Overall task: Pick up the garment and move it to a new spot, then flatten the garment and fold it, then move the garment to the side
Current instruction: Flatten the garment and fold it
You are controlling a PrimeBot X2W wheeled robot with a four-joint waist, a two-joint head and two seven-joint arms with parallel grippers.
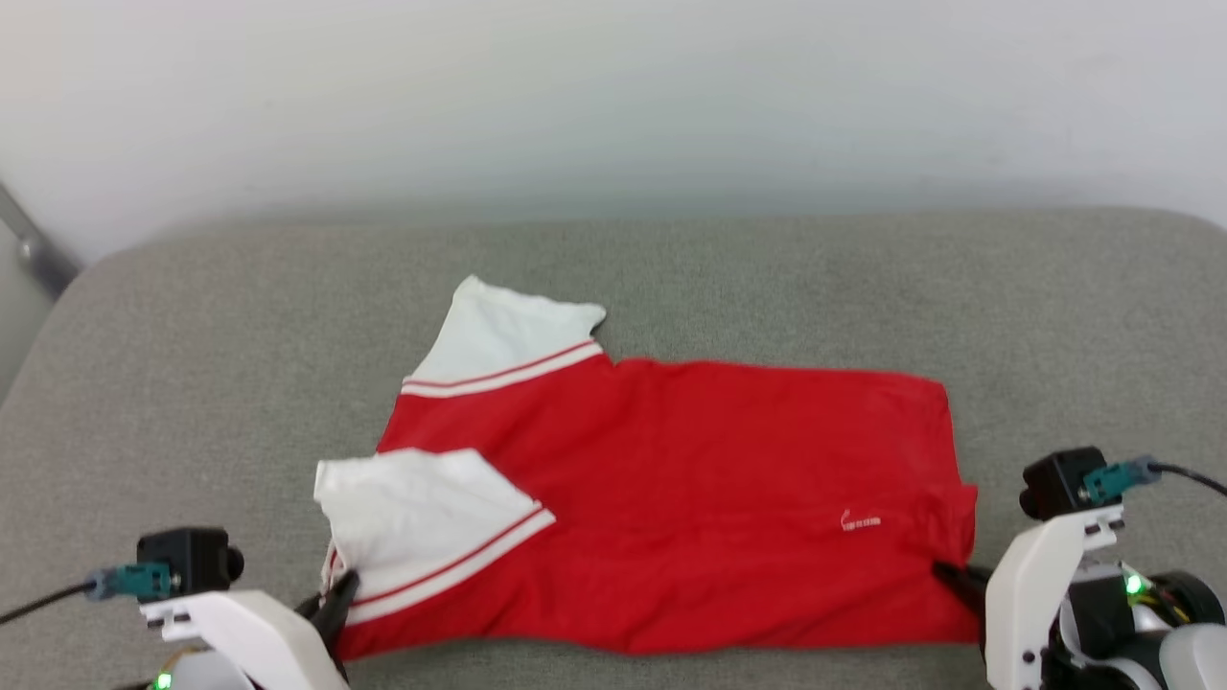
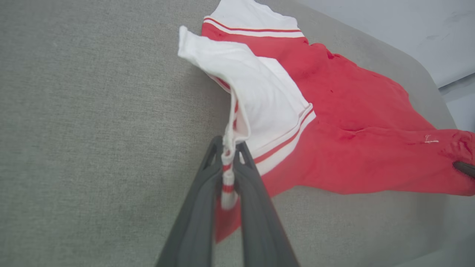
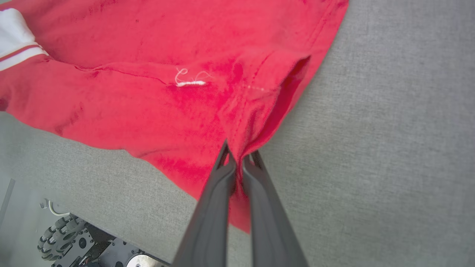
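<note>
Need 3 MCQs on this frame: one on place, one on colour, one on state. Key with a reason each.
1. Where does the right tool hold the garment?
A. a white sleeve
B. its red hem corner
C. mid-chest

2. What colour are the sleeves?
A. white
B. black
C. blue

3. How is the left tool?
A. open above the cloth
B. shut on the striped trim
C. shut on nothing

Key:
1 B: the red hem bunches where it is pinched in the right wrist view.
2 A: both sleeves show white with red-striped edges in the head view.
3 B: the striped band sits clamped in it in the left wrist view.
</note>
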